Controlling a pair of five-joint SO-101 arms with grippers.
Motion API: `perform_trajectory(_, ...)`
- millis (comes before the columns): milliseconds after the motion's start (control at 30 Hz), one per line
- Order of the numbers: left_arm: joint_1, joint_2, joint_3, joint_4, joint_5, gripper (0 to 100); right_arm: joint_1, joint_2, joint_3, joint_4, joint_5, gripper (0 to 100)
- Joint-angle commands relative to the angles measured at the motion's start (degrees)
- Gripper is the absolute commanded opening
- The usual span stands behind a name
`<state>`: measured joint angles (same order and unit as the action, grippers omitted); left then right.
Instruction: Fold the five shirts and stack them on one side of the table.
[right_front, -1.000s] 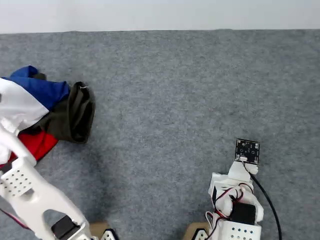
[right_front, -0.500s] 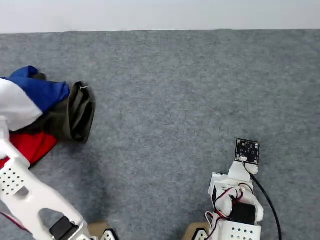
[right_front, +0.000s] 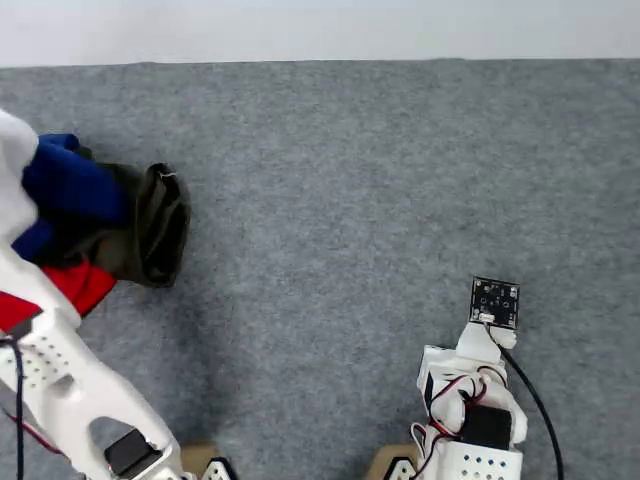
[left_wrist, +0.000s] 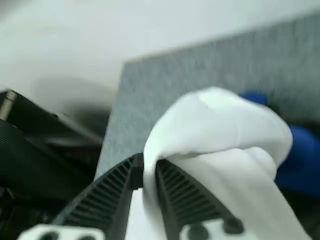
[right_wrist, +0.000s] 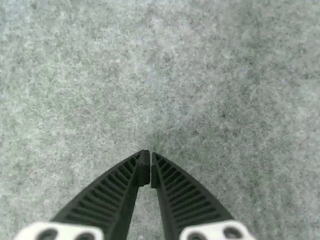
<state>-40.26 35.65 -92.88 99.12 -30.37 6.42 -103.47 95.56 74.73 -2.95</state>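
Note:
A heap of shirts lies at the table's left edge: a blue shirt (right_front: 70, 185), a dark olive shirt (right_front: 150, 225) and a red shirt (right_front: 75, 285). My left gripper (left_wrist: 148, 172) is shut on a fold of a white shirt (left_wrist: 225, 145), lifted at the far left above the heap; the white shirt (right_front: 12, 165) shows at the high view's left border beside the left arm (right_front: 60, 385). The blue shirt (left_wrist: 300, 160) lies behind the white cloth. My right gripper (right_wrist: 146, 172) is shut, holding nothing, over bare grey felt; the right arm (right_front: 480, 400) sits folded at the front right.
The grey felt table (right_front: 380, 190) stretches open across the middle and right. Its far edge meets a white wall. In the left wrist view the table's left edge (left_wrist: 117, 125) drops off to dark equipment (left_wrist: 30, 160) beside it.
The left arm has pulled the white shirt up and to the left, off the heap, uncovering more of the blue and red shirts. The right arm has not moved.

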Motion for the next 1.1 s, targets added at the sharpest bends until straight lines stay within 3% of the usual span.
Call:
perform_trajectory(0, 4.48, -10.9, -3.3, -3.6, 5.27, 0, -0.31, -0.4, 0.88, 0.22, 0.7, 0.9)
perform_trajectory(200, 9.32, -16.44, -3.21, -10.55, 6.42, 0, -0.31, -0.4, 0.88, 0.22, 0.7, 0.9)
perform_trajectory(367, 8.97, -16.44, -2.86, -12.57, 6.15, 1, -0.31, -0.4, 0.88, 0.22, 0.7, 0.9)
perform_trajectory(767, -7.21, -0.18, -2.95, -12.4, 5.1, 1, -0.31, -0.4, 0.88, 0.22, 0.7, 0.9)
perform_trajectory(900, -11.6, 7.56, -3.21, -12.31, -2.73, 13, -0.31, -0.4, 0.88, 0.22, 0.7, 0.9)
perform_trajectory(1000, -14.24, 9.41, -3.21, -12.92, -3.25, 23, -0.31, -0.4, 0.88, 0.22, 0.7, 0.9)
perform_trajectory(1067, -14.95, 9.49, -3.21, -12.92, -4.04, 23, -0.31, -0.4, 0.88, 0.22, 0.7, 0.9)
